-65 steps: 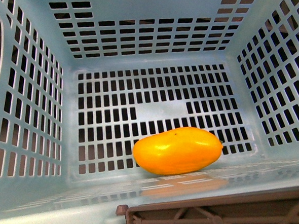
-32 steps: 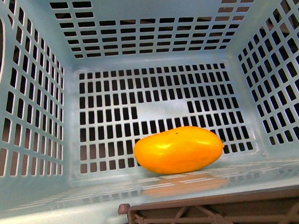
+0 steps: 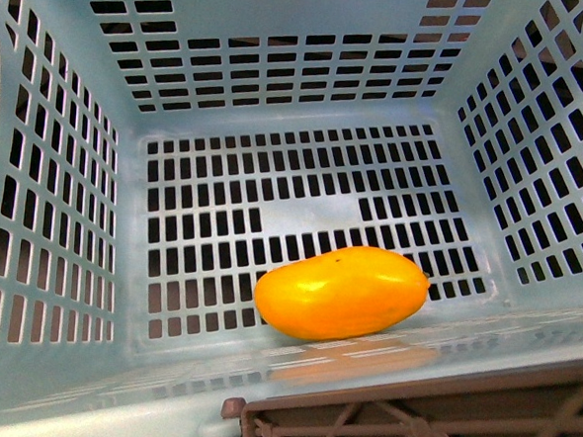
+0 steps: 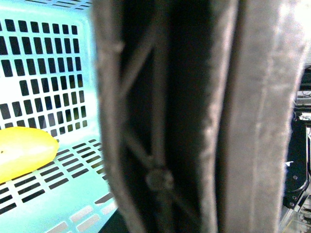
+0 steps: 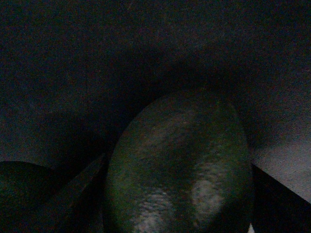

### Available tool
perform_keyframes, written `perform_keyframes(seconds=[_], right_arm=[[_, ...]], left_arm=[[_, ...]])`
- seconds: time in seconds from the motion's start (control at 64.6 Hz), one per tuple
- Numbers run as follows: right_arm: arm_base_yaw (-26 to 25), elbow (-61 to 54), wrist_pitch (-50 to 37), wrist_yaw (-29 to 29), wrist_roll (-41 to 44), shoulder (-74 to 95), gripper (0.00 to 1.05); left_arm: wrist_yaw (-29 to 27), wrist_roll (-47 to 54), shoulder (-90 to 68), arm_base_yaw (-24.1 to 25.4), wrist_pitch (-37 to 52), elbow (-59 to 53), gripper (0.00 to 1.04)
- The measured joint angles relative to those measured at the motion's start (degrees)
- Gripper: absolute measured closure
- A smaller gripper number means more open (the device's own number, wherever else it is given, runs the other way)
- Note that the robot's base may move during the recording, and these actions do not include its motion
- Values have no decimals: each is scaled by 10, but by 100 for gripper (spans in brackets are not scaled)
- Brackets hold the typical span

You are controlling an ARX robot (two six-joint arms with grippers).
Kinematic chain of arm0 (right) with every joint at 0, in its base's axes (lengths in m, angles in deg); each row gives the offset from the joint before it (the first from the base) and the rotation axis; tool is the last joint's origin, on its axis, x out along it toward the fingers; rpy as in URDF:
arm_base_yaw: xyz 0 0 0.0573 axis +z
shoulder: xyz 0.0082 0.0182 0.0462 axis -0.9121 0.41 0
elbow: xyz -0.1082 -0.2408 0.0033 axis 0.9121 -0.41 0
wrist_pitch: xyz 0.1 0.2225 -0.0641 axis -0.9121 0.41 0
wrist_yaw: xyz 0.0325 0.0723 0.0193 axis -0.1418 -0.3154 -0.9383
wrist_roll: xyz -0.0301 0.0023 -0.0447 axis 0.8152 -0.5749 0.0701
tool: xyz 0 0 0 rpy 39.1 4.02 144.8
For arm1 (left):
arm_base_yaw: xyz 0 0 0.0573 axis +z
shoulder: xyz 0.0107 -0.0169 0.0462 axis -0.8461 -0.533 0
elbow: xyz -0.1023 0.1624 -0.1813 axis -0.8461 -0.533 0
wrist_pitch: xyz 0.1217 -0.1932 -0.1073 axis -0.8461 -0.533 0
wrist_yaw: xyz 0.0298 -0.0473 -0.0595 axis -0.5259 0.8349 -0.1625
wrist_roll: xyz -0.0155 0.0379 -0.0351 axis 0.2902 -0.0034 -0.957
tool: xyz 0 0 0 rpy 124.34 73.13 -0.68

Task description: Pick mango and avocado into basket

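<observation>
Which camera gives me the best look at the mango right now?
The front view: the whole mango lies on the basket floor, unobstructed. The left wrist view catches only one end of it beside the brown handle that fills the picture. The right wrist view is dark.

No text, label, brand, number or sign can be read.

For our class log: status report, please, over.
Left gripper not in view. Mango alone in basket, near front wall. Handle fills left wrist view; right wrist view dark.
</observation>
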Motion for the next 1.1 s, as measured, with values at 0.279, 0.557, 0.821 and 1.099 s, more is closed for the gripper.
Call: perform_keyframes(seconds=[0.279,0.557,0.821,1.099], right_arm=[[-8,-51,-32,-14,0,-26,50],[-34,-227,-141,-78,0,-204,51],[-34,-422,-153,-144,0,-447,51],[-32,-530,-49,-181,-3,-731,51]], left_arm=[[0,0,0,0,0,0,92],[0,0,0,0,0,0,92],[0,0,0,0,0,0,92],[0,0,0,0,0,0,92]])
